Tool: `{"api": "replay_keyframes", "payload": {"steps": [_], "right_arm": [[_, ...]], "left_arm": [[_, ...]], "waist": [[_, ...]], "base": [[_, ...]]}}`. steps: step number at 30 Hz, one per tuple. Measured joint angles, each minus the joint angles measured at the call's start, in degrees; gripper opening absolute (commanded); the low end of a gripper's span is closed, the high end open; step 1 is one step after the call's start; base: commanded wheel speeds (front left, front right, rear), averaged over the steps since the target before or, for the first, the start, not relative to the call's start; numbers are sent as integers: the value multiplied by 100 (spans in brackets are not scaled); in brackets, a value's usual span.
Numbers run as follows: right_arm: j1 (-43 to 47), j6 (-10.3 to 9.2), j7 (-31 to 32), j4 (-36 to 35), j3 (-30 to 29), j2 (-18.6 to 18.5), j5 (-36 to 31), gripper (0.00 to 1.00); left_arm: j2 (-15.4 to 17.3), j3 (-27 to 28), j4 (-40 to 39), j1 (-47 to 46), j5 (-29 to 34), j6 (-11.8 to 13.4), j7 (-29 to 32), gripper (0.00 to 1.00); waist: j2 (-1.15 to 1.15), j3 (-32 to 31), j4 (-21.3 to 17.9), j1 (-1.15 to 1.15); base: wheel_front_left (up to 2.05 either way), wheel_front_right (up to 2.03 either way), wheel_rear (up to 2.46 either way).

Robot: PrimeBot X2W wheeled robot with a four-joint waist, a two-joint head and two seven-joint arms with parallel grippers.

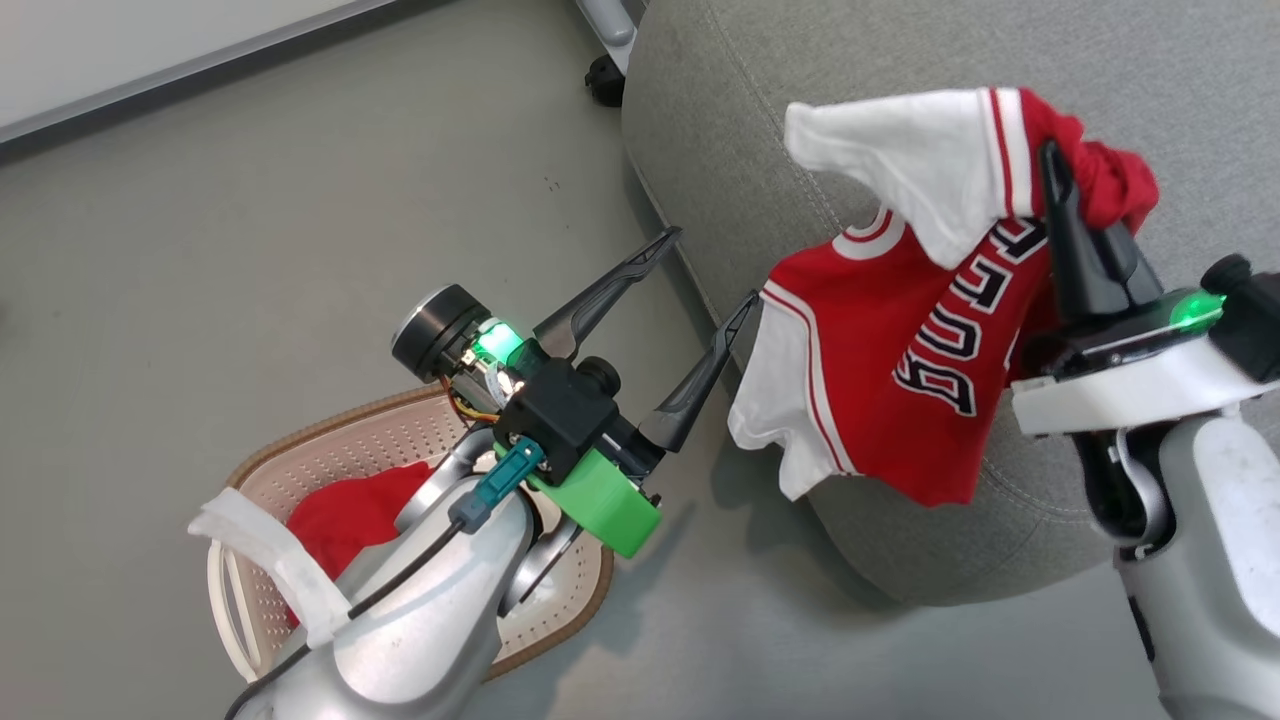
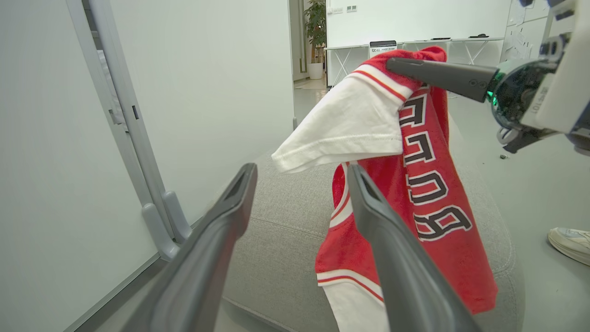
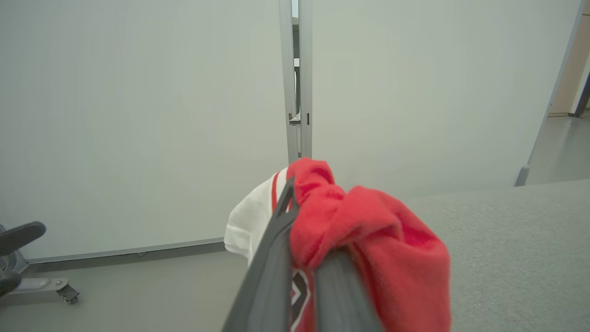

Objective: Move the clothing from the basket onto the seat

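Hanging from the right gripper [image 1: 1050, 170] is the red jersey [image 1: 900, 340], with its black-and-white letters and white sleeves. The two dark fingers are pressed tight together on a bunched-up bit of the red cloth near one sleeve. The jersey dangles over the rounded corner of the big grey seat [image 1: 800, 90], and one white sleeve sticks out to the side. I cannot tell if the bottom of the jersey touches the cushion. The left gripper [image 1: 712, 268] is just beside the jersey, above the floor [image 1: 250, 250] next to the seat. Its fingers are spread wide apart and hold nothing. Down on the floor, under the left arm [image 1: 430, 620], sits the basket [image 1: 300, 440] with its brown rim. A second red garment [image 1: 350, 510] lies inside it, partly hidden by the arm. In the left wrist view, a white shoe [image 2: 571, 244] shows on the floor past the seat.
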Motion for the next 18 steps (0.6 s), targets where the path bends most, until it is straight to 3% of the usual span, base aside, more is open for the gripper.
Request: {"api": "replay_keyframes", "payload": {"steps": [9, 18], "right_arm": [[-1329, 1, 0, 191, -659, -281, -183, 0], [-2847, 1, 0, 605, -1417, -923, -304, 0]], "left_arm": [[41, -51, 0, -182, 116, 0, 0, 100], [158, -225, 15, -573, 182, 0, 13, 100]], "waist": [[0, 374, 66, 0], [0, 1057, 173, 0]], "base": [[0, 0, 0], [0, 0, 0]]}}
